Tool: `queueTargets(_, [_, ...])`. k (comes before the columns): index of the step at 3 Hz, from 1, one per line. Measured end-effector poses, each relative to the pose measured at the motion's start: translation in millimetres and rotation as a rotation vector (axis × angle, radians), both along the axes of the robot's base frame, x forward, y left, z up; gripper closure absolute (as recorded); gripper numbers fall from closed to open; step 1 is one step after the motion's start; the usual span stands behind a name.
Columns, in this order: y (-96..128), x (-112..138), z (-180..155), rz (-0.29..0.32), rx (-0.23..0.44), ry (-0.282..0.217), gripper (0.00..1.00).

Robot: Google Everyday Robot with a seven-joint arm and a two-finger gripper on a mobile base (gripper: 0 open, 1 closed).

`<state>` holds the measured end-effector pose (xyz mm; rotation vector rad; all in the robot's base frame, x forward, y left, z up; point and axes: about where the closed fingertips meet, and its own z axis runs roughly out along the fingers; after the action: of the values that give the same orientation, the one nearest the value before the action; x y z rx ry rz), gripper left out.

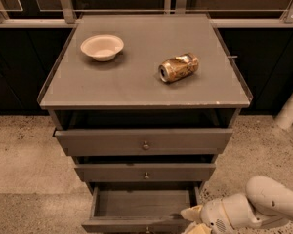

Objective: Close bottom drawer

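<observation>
The bottom drawer of the dark grey cabinet is pulled out the farthest of the three, its inside open to view and empty. Its front panel runs along the bottom edge of the view, with only the top of its small knob showing. My gripper is at the bottom right, next to the right end of that front panel. The white arm reaches in from the lower right corner. The lower part of the gripper is cut off by the frame edge.
The middle drawer and top drawer stand slightly out. On the cabinet top are a white bowl at the back left and a crushed can lying on its side. Speckled floor surrounds the cabinet.
</observation>
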<state>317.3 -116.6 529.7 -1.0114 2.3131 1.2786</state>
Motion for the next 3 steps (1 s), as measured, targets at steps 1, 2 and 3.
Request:
queueTargets(1, [-1.1,1.2,3.7,0.001,-0.006,-0.007,0.41])
queueTargets(2, [1.5,6.8,-24.2,-0.035,0.036,0.018,0.64])
queueTargets(3, [9.8,35.2,-88.0,-0.091,0.085,0.036,0.88])
